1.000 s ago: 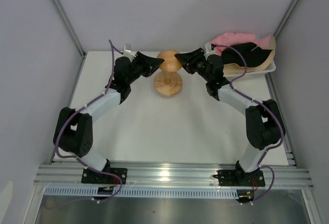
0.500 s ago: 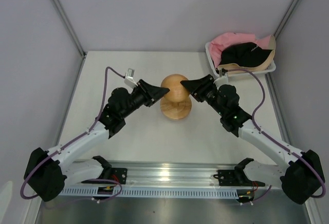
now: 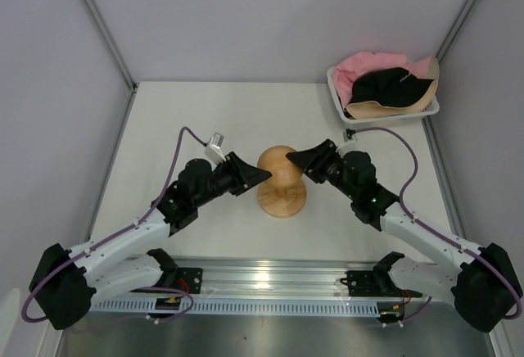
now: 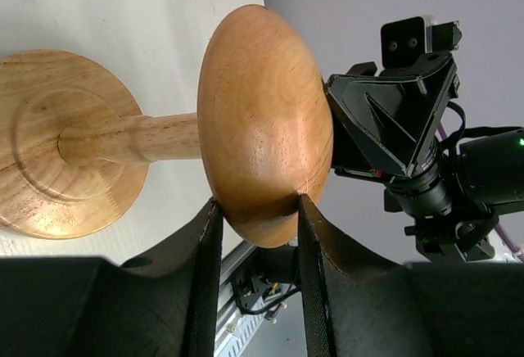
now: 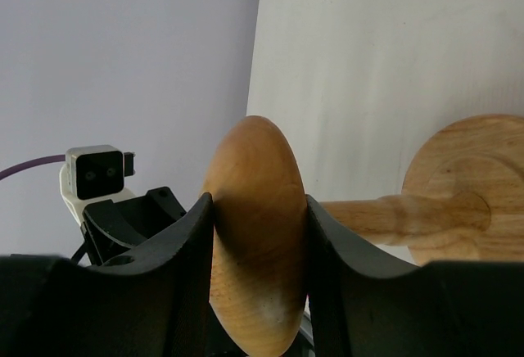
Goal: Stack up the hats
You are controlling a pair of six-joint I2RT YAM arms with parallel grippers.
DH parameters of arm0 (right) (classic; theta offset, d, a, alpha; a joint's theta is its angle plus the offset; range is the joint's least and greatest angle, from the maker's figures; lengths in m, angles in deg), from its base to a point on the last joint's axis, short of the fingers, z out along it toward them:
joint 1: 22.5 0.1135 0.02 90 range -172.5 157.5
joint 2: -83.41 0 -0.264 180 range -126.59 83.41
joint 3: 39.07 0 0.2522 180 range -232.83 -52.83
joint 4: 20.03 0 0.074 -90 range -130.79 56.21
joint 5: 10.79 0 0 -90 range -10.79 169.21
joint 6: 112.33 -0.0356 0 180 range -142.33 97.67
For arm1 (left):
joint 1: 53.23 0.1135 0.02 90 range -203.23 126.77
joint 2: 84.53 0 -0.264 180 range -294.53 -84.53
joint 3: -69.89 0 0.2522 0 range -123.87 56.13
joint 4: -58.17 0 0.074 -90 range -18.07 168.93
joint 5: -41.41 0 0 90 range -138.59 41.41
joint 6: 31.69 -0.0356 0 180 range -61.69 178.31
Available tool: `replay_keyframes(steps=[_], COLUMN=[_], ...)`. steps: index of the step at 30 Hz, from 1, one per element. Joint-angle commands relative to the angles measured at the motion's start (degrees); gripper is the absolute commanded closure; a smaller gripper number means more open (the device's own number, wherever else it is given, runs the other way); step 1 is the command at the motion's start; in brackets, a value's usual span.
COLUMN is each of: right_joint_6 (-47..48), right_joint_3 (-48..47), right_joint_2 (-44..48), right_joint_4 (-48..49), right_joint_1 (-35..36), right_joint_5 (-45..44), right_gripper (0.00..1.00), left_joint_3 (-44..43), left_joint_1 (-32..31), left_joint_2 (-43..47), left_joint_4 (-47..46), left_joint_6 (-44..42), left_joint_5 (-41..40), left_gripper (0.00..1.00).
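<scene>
The left tool (image 3: 264, 175) and right tool (image 3: 291, 157) have moved the wooden stand (image 3: 281, 183) from beside the counter's (image 3: 205, 119) far edge toward its near edge.

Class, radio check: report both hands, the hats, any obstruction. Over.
Left hand, right hand shut on wooden stand. Hats piled in basket, untouched. No obstruction seen.

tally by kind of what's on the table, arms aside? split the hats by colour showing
wooden stand: 1
white basket: 1
pink hat fabric: 1
black hat fabric: 1
beige hat fabric: 1
Total: 5. The heap may hide more hats underneath.
</scene>
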Motion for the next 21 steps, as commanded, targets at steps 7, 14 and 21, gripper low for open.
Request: replay_keyframes(steps=[7,14,21], right_joint_6=[7.8,11.3,22.7], right_joint_3=[0.0,-0.6,-11.2], right_joint_2=[-0.8,0.6,8.0], right_joint_4=[-9.2,-20.9,-34.5], right_joint_1=[2.6,-3.0,-16.3], right_joint_5=[3.4,1.6,4.6], right_gripper=[0.53,0.00,0.01], left_joint_3=[-3.7,-11.4,-17.2], left_joint_1=[-0.9,-0.7,2.0], left_joint_2=[2.2,-0.2,7.2], left_joint_4=[6.3,20.5,29.3], left_joint_6=[-11.8,-18.4,-22.8], left_joint_5=[-7.5,-10.3,-11.2], left_gripper=[0.59,0.16,0.00])
